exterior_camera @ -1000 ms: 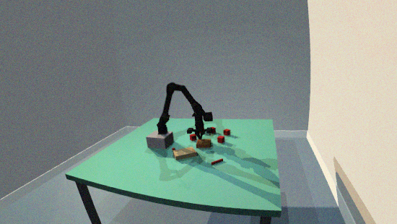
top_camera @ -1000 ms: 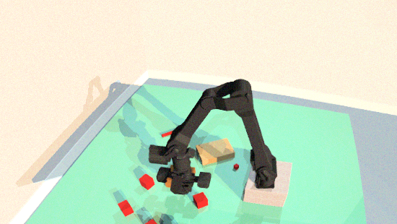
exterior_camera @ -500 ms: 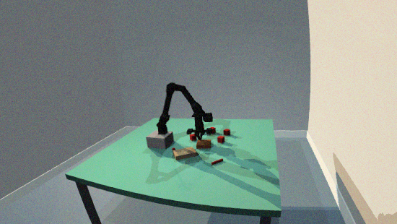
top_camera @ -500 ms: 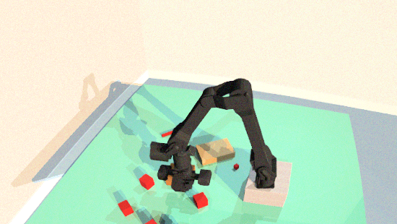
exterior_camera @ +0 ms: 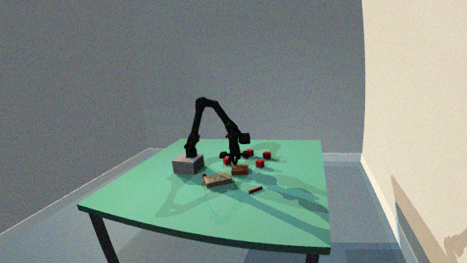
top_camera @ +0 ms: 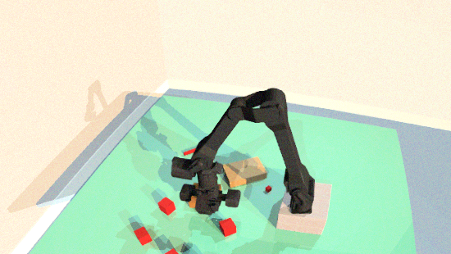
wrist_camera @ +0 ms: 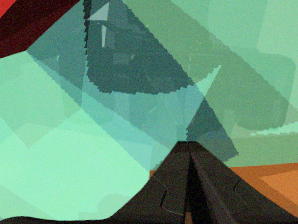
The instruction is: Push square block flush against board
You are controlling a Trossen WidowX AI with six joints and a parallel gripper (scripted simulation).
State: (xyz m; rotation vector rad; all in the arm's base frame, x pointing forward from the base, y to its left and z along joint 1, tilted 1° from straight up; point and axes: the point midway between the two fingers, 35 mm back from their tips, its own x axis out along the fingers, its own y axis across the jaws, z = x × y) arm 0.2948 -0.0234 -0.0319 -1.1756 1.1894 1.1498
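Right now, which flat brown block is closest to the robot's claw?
The smaller, orange-brown block. It's right by the shut black gripper; the bigger tan block lies farther away.

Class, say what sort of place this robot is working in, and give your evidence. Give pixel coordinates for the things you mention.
Probably a robot test area: an arm (top_camera: 221,133) (exterior_camera: 196,125) over a green table (top_camera: 348,151) (exterior_camera: 140,191), scattered red cubes (top_camera: 166,206) (exterior_camera: 267,155), plain walls.

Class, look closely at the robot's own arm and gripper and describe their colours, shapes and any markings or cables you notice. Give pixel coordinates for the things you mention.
The arm (top_camera: 221,130) (exterior_camera: 222,112) is matt black, with slim straight links and chunkier rounded joints. The gripper (top_camera: 208,208) (exterior_camera: 234,164) (wrist_camera: 186,151) is black too, its fingers tapering to narrow, blunt tips. No markings or cables can be made out.
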